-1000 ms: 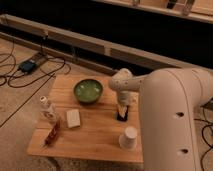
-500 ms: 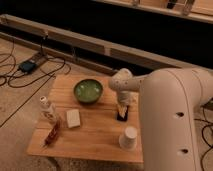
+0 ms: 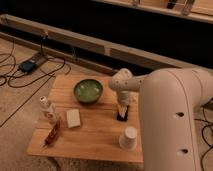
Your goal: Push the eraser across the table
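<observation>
The gripper (image 3: 122,108) hangs at the end of the bulky white arm (image 3: 170,115) right of centre, pointing down over the right side of the wooden table (image 3: 95,136), its pincer released and spread wide. The black eraser (image 3: 121,117) lies on the planks right at the fingertips; contact cannot be told. A green bowl (image 3: 88,91) sits to the left, a paper cup (image 3: 128,138) below near the front edge. A whitish block (image 3: 73,118), a white bottle (image 3: 48,108) and a reddish packet (image 3: 52,134) occupy the table's left part

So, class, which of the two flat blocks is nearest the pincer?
The black eraser, just below the pincer; the whitish block lies well apart, beside the bottle.
</observation>
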